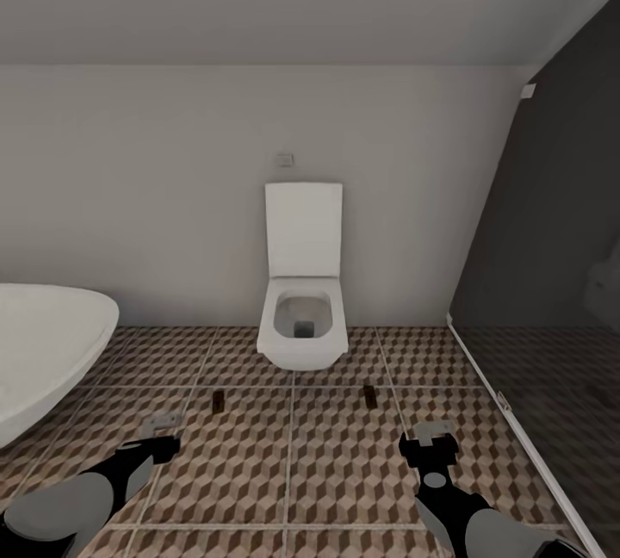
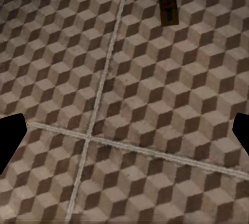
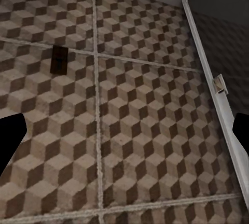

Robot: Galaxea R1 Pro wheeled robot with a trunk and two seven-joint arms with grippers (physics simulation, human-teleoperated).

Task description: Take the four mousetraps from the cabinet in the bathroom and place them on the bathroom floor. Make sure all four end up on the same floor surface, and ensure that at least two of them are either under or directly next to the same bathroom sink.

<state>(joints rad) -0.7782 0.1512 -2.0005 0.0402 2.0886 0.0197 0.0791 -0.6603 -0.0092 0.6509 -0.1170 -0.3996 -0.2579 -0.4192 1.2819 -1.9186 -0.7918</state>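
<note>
1. Head view: two mousetraps, one [image 1: 219, 402] and another [image 1: 370, 396], lie flat on the floor [image 1: 293, 472] in front of the toilet [image 1: 302, 317]. Both tools, left [image 1: 160, 437] and right [image 1: 433, 440], are spread and empty.
2. Left wrist view: trap [image 2: 168, 8] on tile. Looks light and stiff, so I'd pinch the board's long edges and avoid the spring.
3. Right wrist view: other trap [image 3: 59, 59], well apart from the shower rail [image 3: 207, 73].

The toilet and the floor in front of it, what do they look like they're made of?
The toilet looks like glazed white ceramic: a smooth, even white bowl with soft shading, its lid raised against the wall. The bathroom floor looks like matte printed tile: large squares with pale grout lines and a brown, beige and white cube pattern, no visible gloss. Being rendered, both are guesses from looks alone.
</note>
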